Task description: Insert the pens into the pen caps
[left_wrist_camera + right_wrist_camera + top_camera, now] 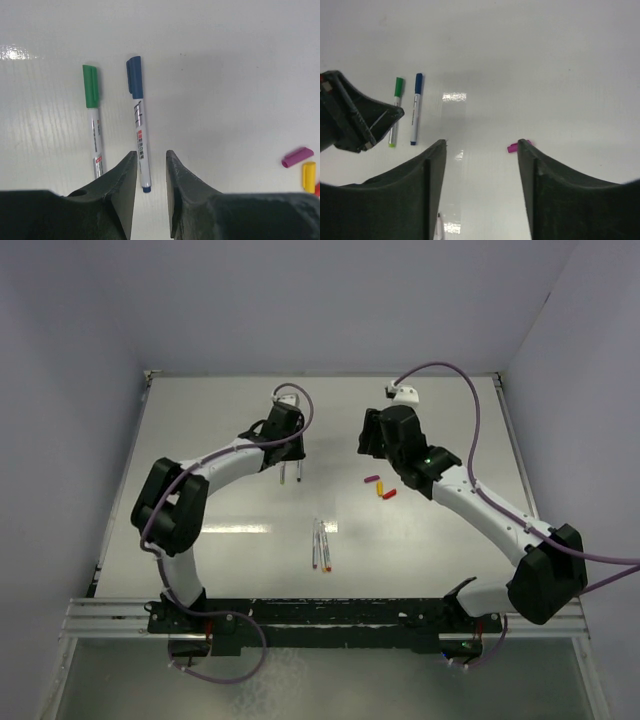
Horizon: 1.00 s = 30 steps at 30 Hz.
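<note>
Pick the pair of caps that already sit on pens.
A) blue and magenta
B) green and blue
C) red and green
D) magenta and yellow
B: in the left wrist view the green cap sits on the left pen and the blue cap on the right pen, while the magenta cap and the yellow cap lie loose.

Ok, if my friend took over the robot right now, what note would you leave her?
Left end effector: open, empty; the tail of the blue-capped pen lies below its fingertips.
Right end effector: open, empty, near the magenta cap.
Done: blue-capped pen and green-capped pen, side by side.
Left: the uncapped pens in the middle of the table, plus the loose magenta cap, yellow cap and red cap.
</note>
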### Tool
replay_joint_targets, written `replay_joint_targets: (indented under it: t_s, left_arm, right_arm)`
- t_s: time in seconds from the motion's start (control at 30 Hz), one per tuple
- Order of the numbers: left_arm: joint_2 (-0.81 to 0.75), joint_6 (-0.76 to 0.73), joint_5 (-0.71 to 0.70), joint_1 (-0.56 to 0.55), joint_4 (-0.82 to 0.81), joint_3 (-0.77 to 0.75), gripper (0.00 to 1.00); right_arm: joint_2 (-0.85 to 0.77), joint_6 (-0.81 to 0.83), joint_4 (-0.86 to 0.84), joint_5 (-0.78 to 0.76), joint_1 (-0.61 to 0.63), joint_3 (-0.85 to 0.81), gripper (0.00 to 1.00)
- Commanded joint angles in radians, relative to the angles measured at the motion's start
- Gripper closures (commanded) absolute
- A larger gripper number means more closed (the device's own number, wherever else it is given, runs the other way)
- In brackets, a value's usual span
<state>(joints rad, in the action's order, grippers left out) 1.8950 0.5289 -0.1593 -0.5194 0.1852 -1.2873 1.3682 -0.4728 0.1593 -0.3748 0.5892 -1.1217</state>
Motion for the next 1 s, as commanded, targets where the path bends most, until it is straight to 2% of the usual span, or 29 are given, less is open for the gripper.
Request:
replay_joint_targets:
  t_s: [0.0, 0.1, 0.23, 0.4, 0.6, 0.97]
  left_arm:
    - [-0.158, -0.034, 0.005, -0.033, -0.003, 0.071, 0.68]
    - [-0.234, -0.048, -0.036, -0.080, 0.023, 0.142, 0.67]
    - [-0.336, -0.062, -0.075, -0.155, 0.050, 0.261, 0.67]
    - [-0.446, -0.022, -0.119, -0.261, 0.145, 0.360, 0.67]
    - [-0.521, 0.024, -0.118, -0.353, 0.243, 0.399, 0.65]
    - [-0.467, 0.030, -0.066, -0.449, 0.240, 0.398, 0.63]
  right_arm:
    - [-0.026, -0.095, -0.052, -0.031, -0.027, 0.023, 0.34]
    - [-0.040, -0.122, -0.065, -0.013, -0.042, 0.051, 0.25]
    - [-0.076, -0.126, -0.092, -0.012, -0.062, 0.099, 0.22]
    - [-0.132, -0.130, -0.102, -0.055, -0.092, 0.153, 0.29]
    - [-0.162, -0.102, -0.093, -0.122, -0.095, 0.167, 0.35]
    - [-0.157, -0.122, -0.067, -0.098, -0.097, 0.169, 0.37]
